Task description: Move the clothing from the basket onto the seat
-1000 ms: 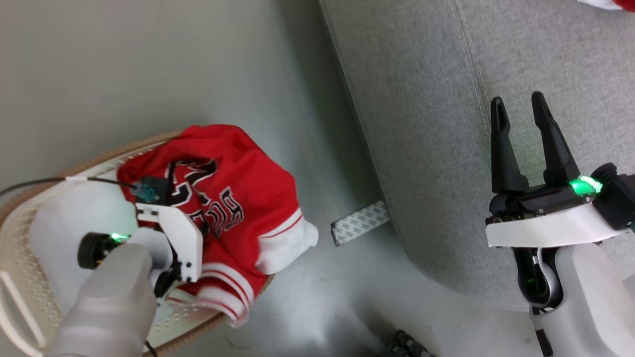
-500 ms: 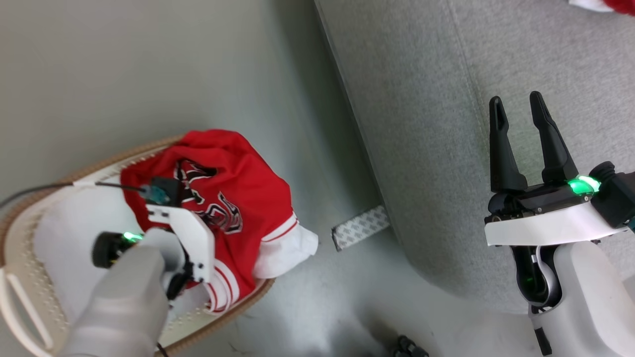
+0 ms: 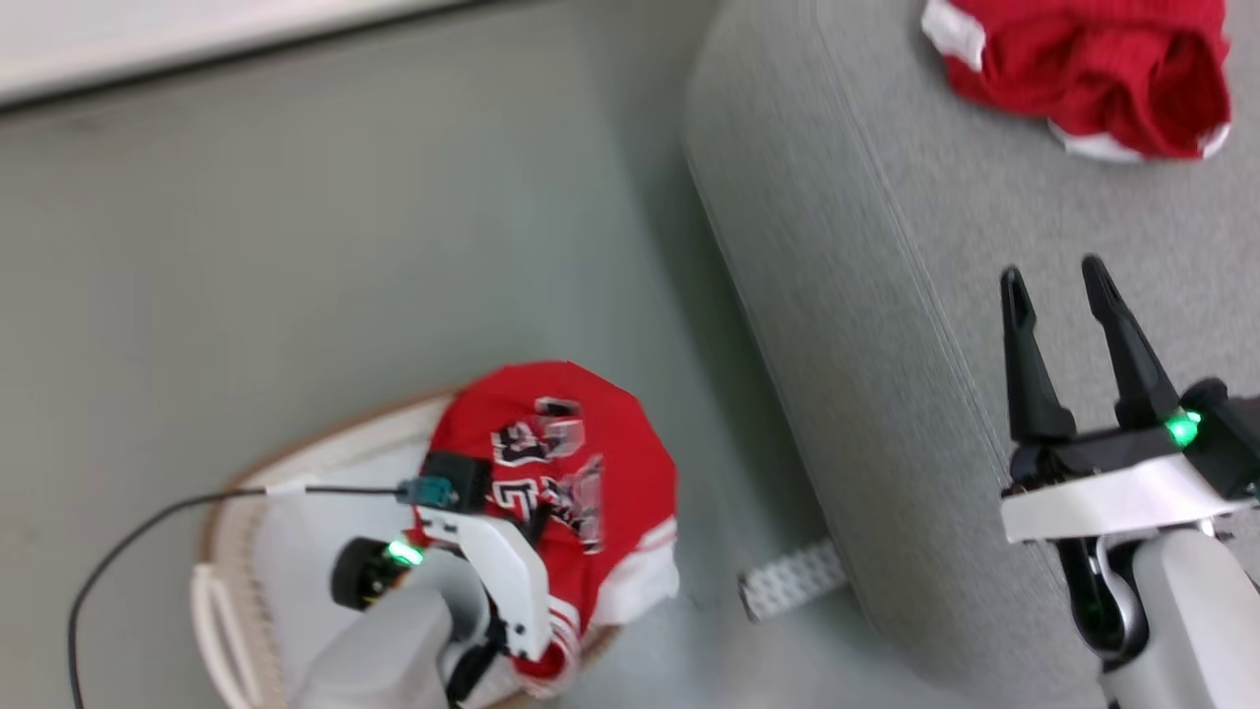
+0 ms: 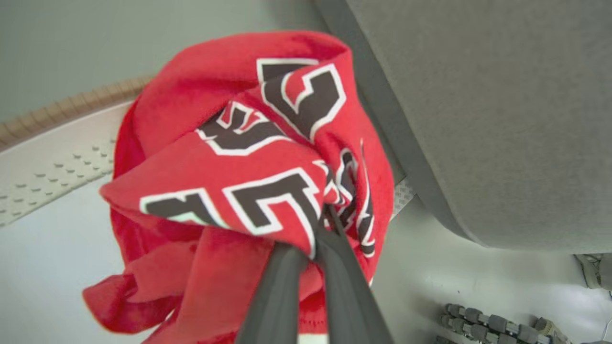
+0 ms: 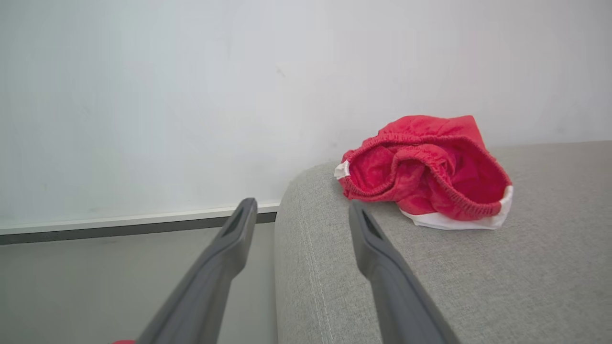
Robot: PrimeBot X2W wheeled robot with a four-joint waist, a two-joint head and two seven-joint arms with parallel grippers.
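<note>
The red jersey (image 3: 566, 473) with black-and-white lettering is bunched up over the right end of the white, tan-rimmed basket (image 3: 231, 551) at the lower left. In the left wrist view, my left gripper (image 4: 327, 216) is shut on a fold of the jersey (image 4: 248, 143), which hangs around the fingers above the basket wall (image 4: 52, 167). The left wrist (image 3: 497, 581) hides part of those fingers in the head view. Red shorts (image 3: 1093, 69) with white trim lie on the grey seat (image 3: 886, 345) at the upper right. My right gripper (image 3: 1058, 281) stands open above the seat, short of the shorts (image 5: 425, 167), with nothing between its fingers.
Grey floor lies between the basket and the seat. A white patterned strip (image 3: 792, 581) sticks out from under the seat's rounded edge. A black cable (image 3: 128, 537) trails left from my left wrist. A white wall and dark baseboard (image 5: 119, 229) run behind.
My left gripper has shut on the jersey and gathered it into a bunch. The head camera has moved, bringing the shorts on the seat into view. The right gripper stays open.
</note>
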